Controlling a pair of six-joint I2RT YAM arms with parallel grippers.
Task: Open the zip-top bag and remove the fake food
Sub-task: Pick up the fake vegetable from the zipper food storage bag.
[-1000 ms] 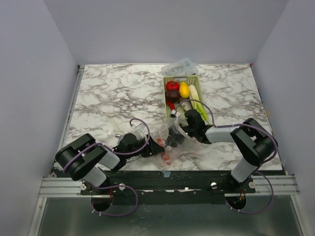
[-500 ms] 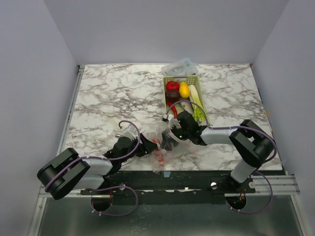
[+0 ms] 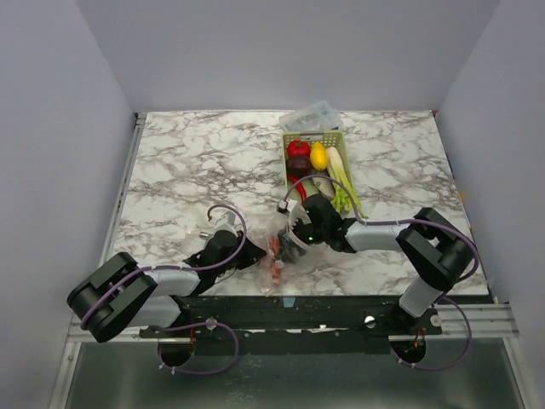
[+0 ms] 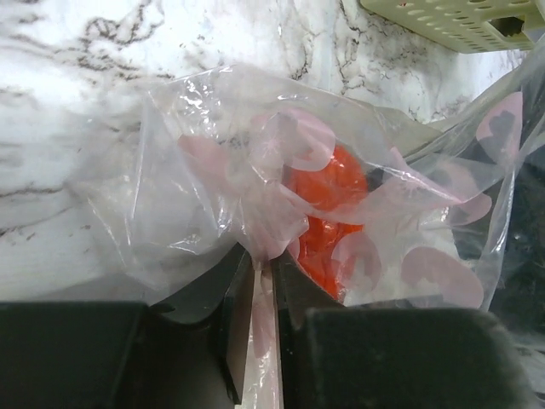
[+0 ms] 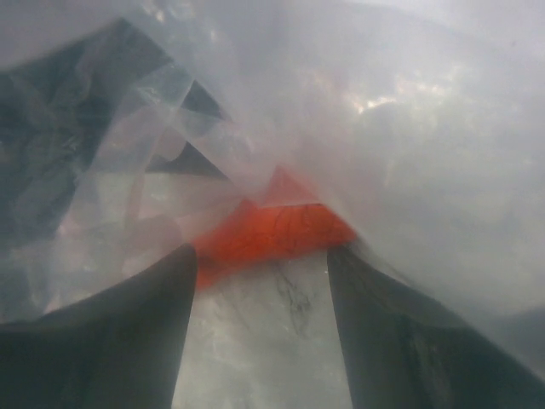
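The zip-top bag [image 3: 279, 260] lies crumpled near the table's front edge between both grippers. My left gripper [image 4: 262, 260] is shut on a fold of the bag's plastic [image 4: 213, 170] from the left. An orange piece of fake food [image 4: 328, 192] shows through the plastic just beyond it. My right gripper [image 5: 260, 251] is open, pushed into the bag from the right. The orange piece [image 5: 272, 230] lies just ahead of its fingertips, untouched. More fake food sits in the green basket [image 3: 291, 136]: a red fruit [image 3: 298, 148], a lemon [image 3: 318, 155], a beet [image 3: 298, 164] and a leek [image 3: 339, 170].
A clear rigid box [image 3: 313, 115] stands behind the basket at the table's far edge. The basket's corner [image 4: 451, 17] shows at the top right of the left wrist view. Bare marble [image 3: 196, 162] spreads over the left half. The bag lies close to the table's front edge.
My left gripper has closed onto the bag's plastic. The bag and both grippers have shifted a little to the left, and the right gripper has opened slightly.
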